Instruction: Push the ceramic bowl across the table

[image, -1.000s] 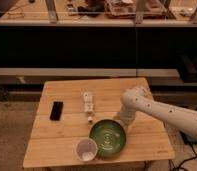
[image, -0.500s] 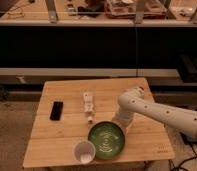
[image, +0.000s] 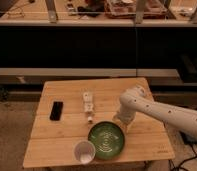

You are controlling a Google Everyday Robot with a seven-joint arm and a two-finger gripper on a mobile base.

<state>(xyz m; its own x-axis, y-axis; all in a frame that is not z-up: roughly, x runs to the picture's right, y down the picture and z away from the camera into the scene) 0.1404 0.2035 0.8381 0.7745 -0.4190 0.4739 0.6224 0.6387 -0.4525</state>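
The ceramic bowl is wide, shallow and glossy green, and sits near the front edge of the light wooden table. My white arm reaches in from the right. My gripper hangs just behind the bowl's far right rim, touching or nearly touching it. A small white cup stands against the bowl's left front side.
A black phone-like slab lies at the table's left. A white oblong object and a small white piece lie mid-table behind the bowl. Dark shelving runs behind the table. The table's front edge is close to the bowl and cup.
The arm has barely shifted, and the bowl has stayed in about the same place near the cup and the front edge.
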